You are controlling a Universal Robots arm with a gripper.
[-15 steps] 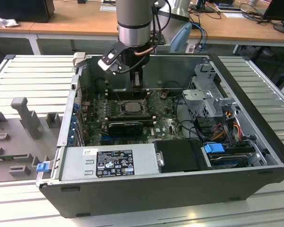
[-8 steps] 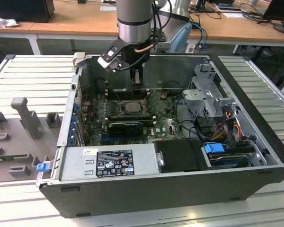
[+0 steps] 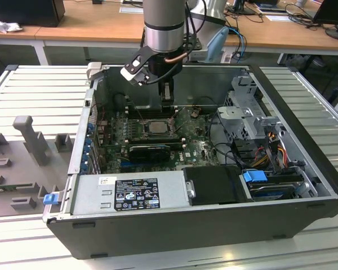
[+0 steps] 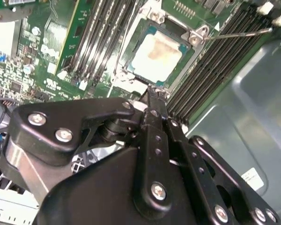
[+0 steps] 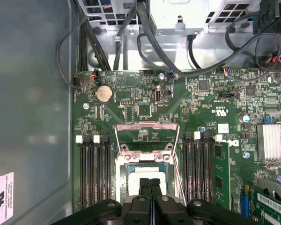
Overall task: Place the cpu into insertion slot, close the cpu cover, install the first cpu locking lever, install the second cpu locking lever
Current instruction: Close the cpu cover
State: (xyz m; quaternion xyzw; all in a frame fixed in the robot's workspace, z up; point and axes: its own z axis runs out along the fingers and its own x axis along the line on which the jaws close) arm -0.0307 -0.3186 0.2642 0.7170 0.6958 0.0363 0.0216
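The cpu (image 4: 155, 56) lies flat in the insertion slot (image 4: 131, 44), pale silver face up, on the green board; it also shows in the exterior view (image 3: 156, 127). The cpu cover (image 5: 147, 127) stands flipped open on the far side of the cpu (image 5: 133, 174). A thin locking lever (image 4: 239, 33) sticks out past the memory slots, unlatched. My gripper (image 5: 150, 182) hangs just above the cpu's near edge with its two black fingers pressed together and nothing between them. From outside, the gripper (image 3: 168, 104) reaches down into the open computer case.
Long black memory slots (image 5: 91, 168) flank the socket on both sides. A black graphics card (image 3: 149, 151), power supply (image 3: 129, 194), drive cage (image 3: 245, 121) and loose cables (image 5: 131, 42) crowd the case. The case walls (image 3: 158, 225) close it in all round.
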